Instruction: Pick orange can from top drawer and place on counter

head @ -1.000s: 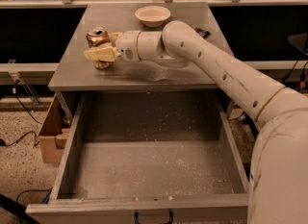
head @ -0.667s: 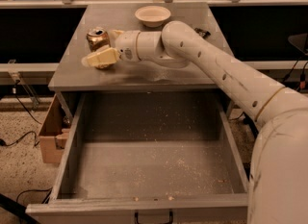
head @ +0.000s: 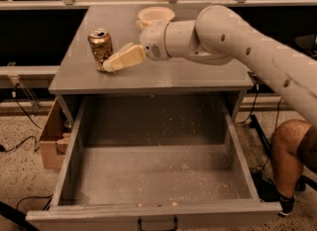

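Note:
The orange can (head: 100, 46) stands upright on the counter (head: 198, 74), near its left side. My gripper (head: 115, 62) is above the counter just right of the can, its cream fingers (head: 124, 59) pointing left and down. The fingers are open and hold nothing, with the can free beside their tips. The top drawer (head: 153, 175) is pulled fully out below the counter. Its grey bottom holds only crumbs, and its small dark handle (head: 157, 224) is at the front edge.
A white bowl (head: 156, 14) sits at the back of the counter behind my arm. A cardboard box (head: 49, 136) stands on the floor left of the cabinet, with cables nearby. A person's knee (head: 292, 141) is at the right.
My gripper has let go of the can and drawn back a little to the right. The can stays upright on the counter.

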`<state>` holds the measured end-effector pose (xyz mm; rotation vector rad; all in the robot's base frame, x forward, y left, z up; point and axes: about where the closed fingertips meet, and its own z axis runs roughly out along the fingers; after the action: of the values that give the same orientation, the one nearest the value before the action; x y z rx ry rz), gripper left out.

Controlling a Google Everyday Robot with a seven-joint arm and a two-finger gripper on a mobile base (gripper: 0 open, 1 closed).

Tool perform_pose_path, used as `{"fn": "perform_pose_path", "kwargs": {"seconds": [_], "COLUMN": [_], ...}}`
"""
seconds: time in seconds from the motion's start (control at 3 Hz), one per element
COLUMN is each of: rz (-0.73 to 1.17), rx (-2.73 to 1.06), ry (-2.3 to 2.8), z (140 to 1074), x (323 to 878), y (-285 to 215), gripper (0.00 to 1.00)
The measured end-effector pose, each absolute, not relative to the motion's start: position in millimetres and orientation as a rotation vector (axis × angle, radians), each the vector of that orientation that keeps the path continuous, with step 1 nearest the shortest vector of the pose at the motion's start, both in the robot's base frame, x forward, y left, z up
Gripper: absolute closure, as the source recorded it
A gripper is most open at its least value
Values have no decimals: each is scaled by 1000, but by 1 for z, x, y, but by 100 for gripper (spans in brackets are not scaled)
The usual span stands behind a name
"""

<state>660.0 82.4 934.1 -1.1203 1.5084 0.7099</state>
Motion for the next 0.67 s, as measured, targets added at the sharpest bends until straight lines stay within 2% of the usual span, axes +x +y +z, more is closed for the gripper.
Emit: {"fn": "perform_pose_path", "kwargs": {"seconds": [0.67], "rz": [286], "rx": [-1103], "ry": [1646], "z": [961], "x": [569], "y": [3], "gripper": [0]}}
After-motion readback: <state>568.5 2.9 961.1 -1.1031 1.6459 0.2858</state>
